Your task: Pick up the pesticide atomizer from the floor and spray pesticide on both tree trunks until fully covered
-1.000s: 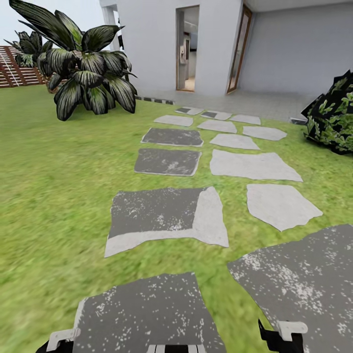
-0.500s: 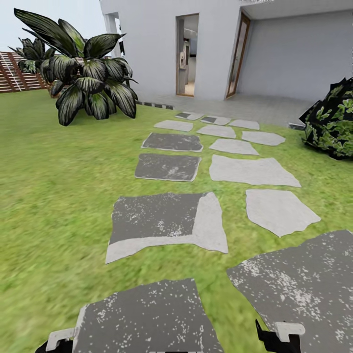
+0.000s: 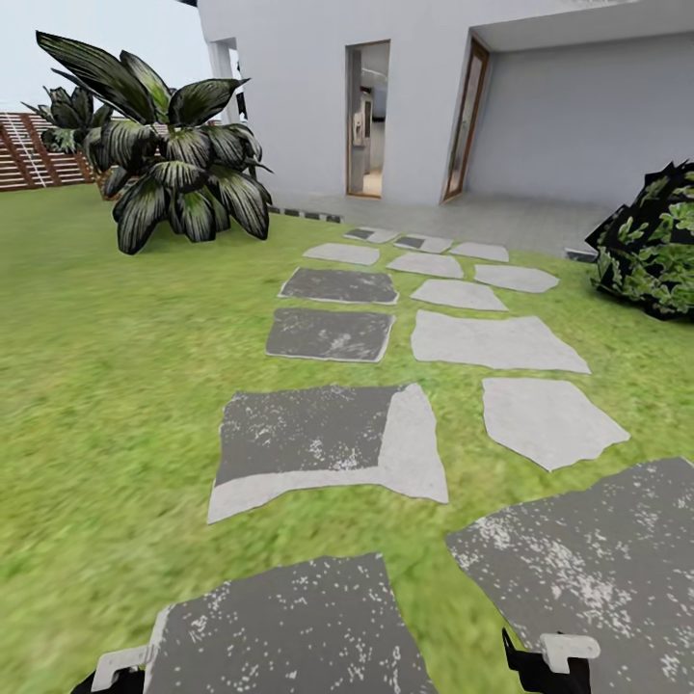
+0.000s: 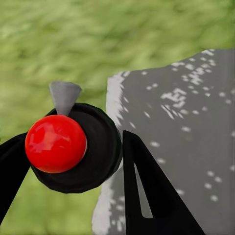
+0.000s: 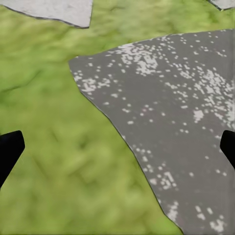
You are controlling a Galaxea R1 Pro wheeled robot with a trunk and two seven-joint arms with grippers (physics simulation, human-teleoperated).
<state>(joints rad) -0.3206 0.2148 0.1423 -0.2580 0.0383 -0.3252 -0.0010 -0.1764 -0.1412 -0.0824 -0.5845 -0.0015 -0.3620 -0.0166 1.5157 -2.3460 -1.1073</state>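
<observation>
- The left gripper (image 4: 68,152) is clamped on the pesticide atomizer (image 4: 100,147): a black finger presses each flank of its dark round body.
- The atomizer has a glossy red ball on top and a grey nozzle cone beside it.
- Handling, judged: small, rigid and light. The rounded shell looks slippery and could twist, so hold it across the body, clear of the nozzle.
- The right gripper (image 5: 117,147) has its fingertips wide apart with nothing between them, over grass and a speckled slab.
- In the head view, stepping stones (image 3: 328,439) cross the floor (image 3: 106,386) towards the white house (image 3: 289,87).
- A dark-leaved plant (image 3: 173,154) stands at upper left and a bush (image 3: 655,241) at the right edge.
</observation>
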